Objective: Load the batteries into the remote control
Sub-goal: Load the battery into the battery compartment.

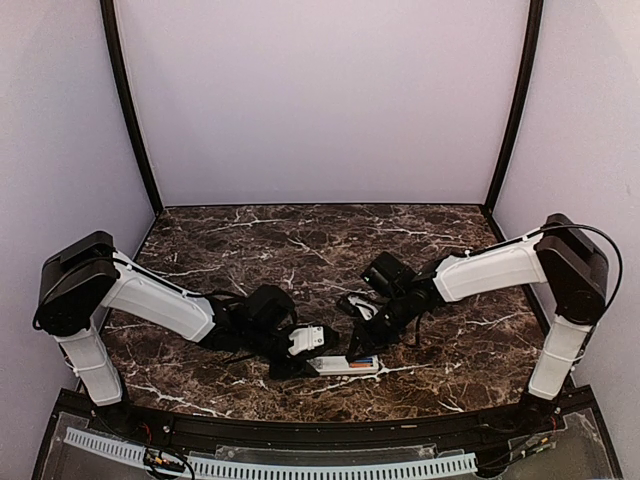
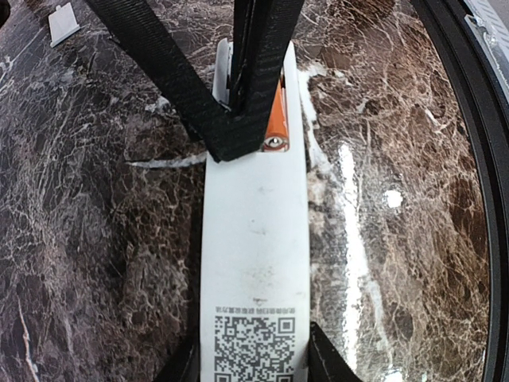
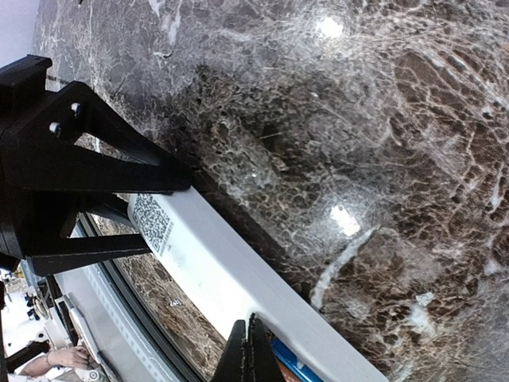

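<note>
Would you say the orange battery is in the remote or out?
In: the orange battery lies in the open back of the remote control.

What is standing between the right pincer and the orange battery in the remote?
Nothing visible. The shut right pincer has its tip down at the open bay of the remote, right beside the orange battery. The grey cover lies off on the table, apart from the remote.

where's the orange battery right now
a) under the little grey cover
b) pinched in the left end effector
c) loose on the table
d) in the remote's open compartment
d: the left wrist view shows the orange battery seated in the open compartment of the remote control, which lies back up on the table.
</note>
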`<action>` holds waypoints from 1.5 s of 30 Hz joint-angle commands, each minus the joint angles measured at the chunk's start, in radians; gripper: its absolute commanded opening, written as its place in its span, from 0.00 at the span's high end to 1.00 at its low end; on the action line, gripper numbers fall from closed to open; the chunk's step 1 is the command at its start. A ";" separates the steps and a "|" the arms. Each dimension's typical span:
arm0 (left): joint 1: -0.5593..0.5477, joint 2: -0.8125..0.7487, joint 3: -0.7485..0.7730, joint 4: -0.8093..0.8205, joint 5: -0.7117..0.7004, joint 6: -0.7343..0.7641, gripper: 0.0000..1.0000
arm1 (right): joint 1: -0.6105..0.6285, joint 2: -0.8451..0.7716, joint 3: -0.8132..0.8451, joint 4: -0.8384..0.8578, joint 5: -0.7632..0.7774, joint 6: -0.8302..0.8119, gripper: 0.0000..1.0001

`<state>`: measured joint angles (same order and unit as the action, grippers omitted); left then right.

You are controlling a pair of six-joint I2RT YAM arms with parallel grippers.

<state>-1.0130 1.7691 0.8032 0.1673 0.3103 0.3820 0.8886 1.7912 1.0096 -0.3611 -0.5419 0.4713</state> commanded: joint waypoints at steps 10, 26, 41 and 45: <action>-0.005 0.020 0.011 -0.074 -0.015 0.006 1.00 | 0.023 -0.039 0.070 -0.010 -0.022 -0.020 1.00; -0.005 0.023 0.010 -0.076 -0.014 0.003 1.00 | 0.045 -0.003 0.004 0.014 -0.015 0.018 1.00; -0.005 0.021 0.011 -0.086 -0.014 0.000 1.00 | 0.026 0.016 -0.008 -0.003 0.006 0.030 1.00; -0.004 0.021 0.012 -0.086 -0.014 0.004 1.00 | 0.013 0.013 -0.013 -0.008 0.003 0.034 1.00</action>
<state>-1.0130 1.7710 0.8112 0.1535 0.3103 0.3820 0.9180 1.7966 1.0172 -0.3588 -0.5533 0.4953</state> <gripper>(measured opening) 0.366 0.003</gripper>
